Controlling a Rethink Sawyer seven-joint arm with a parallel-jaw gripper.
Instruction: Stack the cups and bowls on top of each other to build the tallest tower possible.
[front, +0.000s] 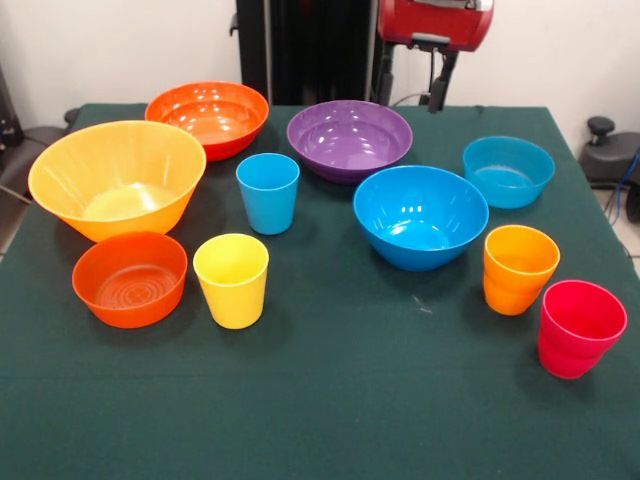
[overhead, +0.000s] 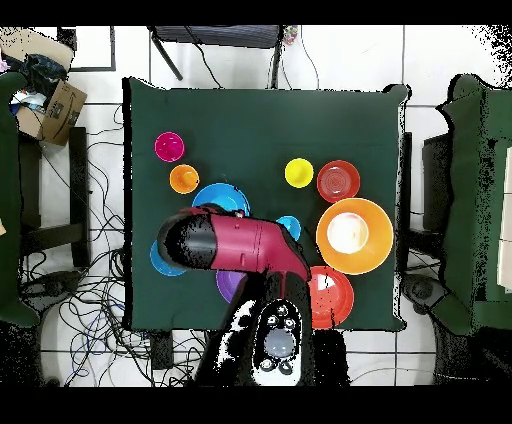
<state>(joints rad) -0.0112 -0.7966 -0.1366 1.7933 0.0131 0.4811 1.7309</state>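
Observation:
All the cups and bowls stand apart and upright on the green table (front: 330, 400). On the left are the big yellow-orange bowl (front: 117, 178), wide orange bowl (front: 208, 118), small orange bowl (front: 130, 279), yellow cup (front: 231, 280) and blue cup (front: 268, 192). The purple bowl (front: 349, 139) and big blue bowl (front: 420, 216) are in the middle. The small teal-blue bowl (front: 508, 171), orange cup (front: 519, 268) and pinkish red cup (front: 580, 327) are on the right. My gripper (front: 437, 98) hangs empty above the big blue bowl.
In the overhead view my red arm (overhead: 235, 243) partly covers the purple bowl (overhead: 228, 285), the teal bowl (overhead: 160, 262) and the big blue bowl (overhead: 222, 197). The black pedestal (front: 300, 50) stands behind the table. A cardboard box (overhead: 58, 110) and cables lie on the floor.

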